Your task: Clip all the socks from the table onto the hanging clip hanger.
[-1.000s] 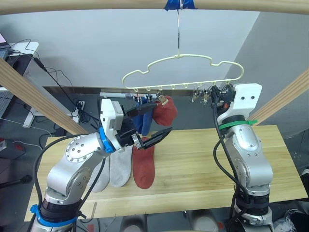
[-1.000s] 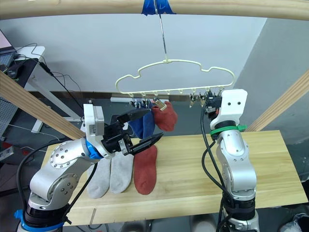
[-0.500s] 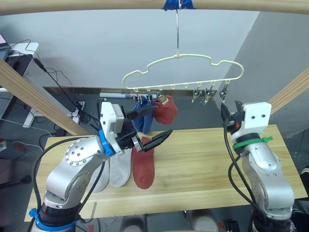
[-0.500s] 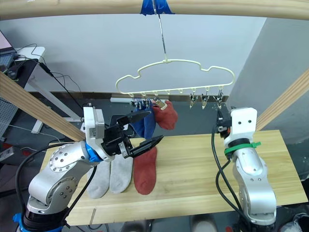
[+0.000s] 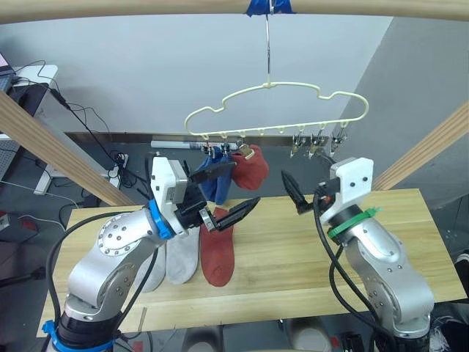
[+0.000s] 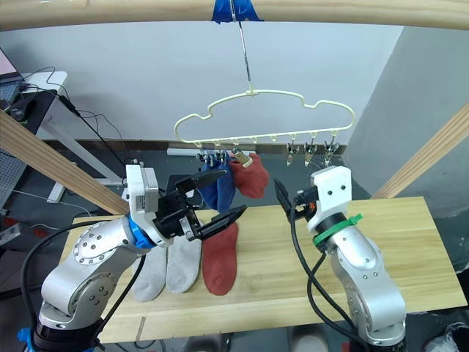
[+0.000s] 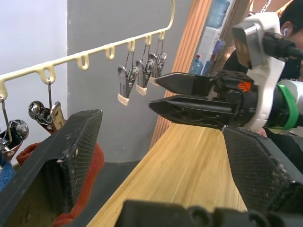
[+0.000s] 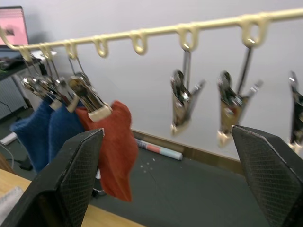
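Hanger: clip hanger (image 5: 275,110) hangs by its metal hook from the wooden beam (image 5: 146,7) overhead, cream cloud outline level, a row of metal clips (image 8: 182,101) along its lower bar.
Hung socks: two blue socks (image 6: 217,189) and one rust red sock (image 5: 251,168) are pinned at the hanger's left end, side by side and touching.
Free clips: three clips (image 5: 316,141) dangle bare at the right end.
Table socks: two light grey socks (image 5: 172,258) and a second rust red sock (image 5: 218,251) lie in a row on the left part of the table (image 5: 308,257), toes toward the robot.
Left gripper: left gripper (image 5: 223,191) is spread wide with nothing in it, up above the red sock on the table and just below the hung ones.
Right gripper: right gripper (image 5: 292,191) is also wide apart and carrying nothing, raised over mid-table, under the bare clips and pointing toward the back wall.
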`<move>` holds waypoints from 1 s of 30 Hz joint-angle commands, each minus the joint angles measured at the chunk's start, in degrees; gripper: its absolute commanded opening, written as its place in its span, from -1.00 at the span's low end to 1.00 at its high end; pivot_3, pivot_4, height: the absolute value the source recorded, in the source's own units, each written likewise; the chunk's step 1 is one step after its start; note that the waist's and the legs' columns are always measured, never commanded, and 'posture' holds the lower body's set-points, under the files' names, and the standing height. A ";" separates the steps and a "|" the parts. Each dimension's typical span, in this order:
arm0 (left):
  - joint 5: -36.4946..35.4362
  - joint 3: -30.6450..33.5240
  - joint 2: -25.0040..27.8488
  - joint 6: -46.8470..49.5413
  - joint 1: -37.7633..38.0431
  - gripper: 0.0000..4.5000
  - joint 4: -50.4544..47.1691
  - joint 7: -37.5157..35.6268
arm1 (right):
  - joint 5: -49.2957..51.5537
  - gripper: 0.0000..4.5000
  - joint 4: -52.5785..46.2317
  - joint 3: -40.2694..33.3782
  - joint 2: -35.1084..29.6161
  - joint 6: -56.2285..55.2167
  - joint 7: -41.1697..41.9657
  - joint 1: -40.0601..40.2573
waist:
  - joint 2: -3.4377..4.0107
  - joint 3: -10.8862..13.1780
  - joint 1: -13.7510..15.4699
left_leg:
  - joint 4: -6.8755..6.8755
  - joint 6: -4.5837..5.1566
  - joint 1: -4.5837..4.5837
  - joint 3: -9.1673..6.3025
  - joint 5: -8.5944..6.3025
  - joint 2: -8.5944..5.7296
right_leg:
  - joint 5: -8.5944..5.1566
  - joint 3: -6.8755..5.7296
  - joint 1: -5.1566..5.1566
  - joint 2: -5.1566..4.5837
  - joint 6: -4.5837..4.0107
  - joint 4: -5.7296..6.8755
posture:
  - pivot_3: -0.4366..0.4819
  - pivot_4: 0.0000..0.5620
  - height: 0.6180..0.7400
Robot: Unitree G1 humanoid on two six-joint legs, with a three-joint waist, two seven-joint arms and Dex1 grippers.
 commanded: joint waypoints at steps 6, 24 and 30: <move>-0.72 1.48 0.37 0.75 -0.57 1.00 -2.95 1.04 | -0.21 0.99 2.88 1.96 3.40 -3.92 -1.34 -3.50 | 0.01 0.01 0.03 | 0.00 0.00 0.00 0.01 0.00 0.00 | 0.00 0.01 0.00 0.00 0.00 0.01 | -0.18 0.13 1.00; -0.40 1.10 0.01 1.41 -0.96 1.00 -2.72 0.85 | -2.55 0.99 9.07 2.63 6.68 -6.53 -4.94 -8.51 | 0.04 0.06 0.02 | -0.03 0.00 -0.02 -0.01 0.00 0.00 | 0.00 0.00 -0.03 0.00 0.00 0.00 | -0.18 0.14 1.00; -0.42 0.89 -0.28 1.55 -0.55 1.00 -3.16 1.18 | -2.75 0.99 10.12 3.07 7.59 -7.26 -4.89 -9.69 | 0.04 0.07 0.02 | -0.03 0.00 -0.02 -0.01 0.00 0.00 | 0.00 0.00 -0.03 -0.01 0.00 0.00 | -0.17 0.14 1.00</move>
